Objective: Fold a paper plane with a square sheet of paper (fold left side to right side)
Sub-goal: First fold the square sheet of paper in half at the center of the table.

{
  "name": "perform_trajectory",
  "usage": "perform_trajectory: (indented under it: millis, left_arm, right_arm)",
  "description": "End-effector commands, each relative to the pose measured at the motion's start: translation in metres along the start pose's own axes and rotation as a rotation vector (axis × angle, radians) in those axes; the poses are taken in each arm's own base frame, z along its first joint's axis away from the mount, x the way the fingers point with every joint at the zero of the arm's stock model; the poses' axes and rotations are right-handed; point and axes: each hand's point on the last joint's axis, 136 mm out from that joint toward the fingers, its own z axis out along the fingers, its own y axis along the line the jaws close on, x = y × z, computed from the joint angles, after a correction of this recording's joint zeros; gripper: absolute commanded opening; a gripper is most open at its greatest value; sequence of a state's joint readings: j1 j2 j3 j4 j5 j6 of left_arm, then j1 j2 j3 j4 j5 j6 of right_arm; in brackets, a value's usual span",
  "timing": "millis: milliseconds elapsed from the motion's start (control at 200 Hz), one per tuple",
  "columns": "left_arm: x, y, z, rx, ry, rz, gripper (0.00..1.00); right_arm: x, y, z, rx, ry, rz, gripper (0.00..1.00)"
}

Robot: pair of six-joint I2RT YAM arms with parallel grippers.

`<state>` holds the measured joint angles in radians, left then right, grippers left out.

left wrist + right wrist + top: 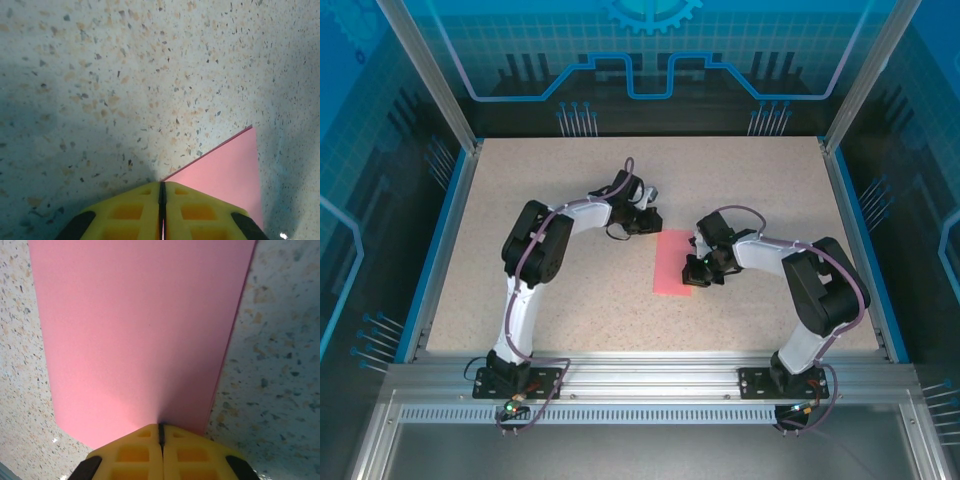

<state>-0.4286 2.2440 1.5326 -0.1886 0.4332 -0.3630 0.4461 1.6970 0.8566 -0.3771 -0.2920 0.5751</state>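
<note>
The square sheet of paper (pixel 670 262) is pink and lies flat mid-table as a narrow upright rectangle, doubled over with two layers showing along its right edge (pixel 220 380). My left gripper (pixel 650 222) is slightly open, its yellow tips (pixel 161 183) resting at the sheet's far left corner, with pink paper (pixel 225 172) spreading to the right of them. My right gripper (pixel 698 272) is shut, its tips (pixel 161 426) pressing down on the pink sheet (pixel 140 330) close to the right edge. A paper plane is out of view.
The speckled tabletop (pixel 520 200) has a blue rim (pixel 440 250) on its left and right sides and a metal rail (pixel 650 375) along the near edge, where both arm bases stand. Both arms bend inward over the middle.
</note>
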Motion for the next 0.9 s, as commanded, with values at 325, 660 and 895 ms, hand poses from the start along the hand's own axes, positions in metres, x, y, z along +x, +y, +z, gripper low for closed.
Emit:
perform_trajectory:
  millis: [325,660,895]
  left_arm:
    - [-0.029,0.03,-0.011,-0.102,-0.055,0.002,0.14]
    - [-0.036,-0.011,-0.062,-0.051,-0.112,0.063,0.2]
    - [0.013,-0.038,-0.085,0.044,-0.074,-0.003,0.23]
  right_arm:
    - [0.03,-0.042,0.009,0.161,0.083,0.058,0.06]
    - [-0.008,0.017,-0.005,-0.119,-0.099,0.007,0.24]
    - [-0.043,0.034,-0.056,-0.159,-0.34,-0.05,0.57]
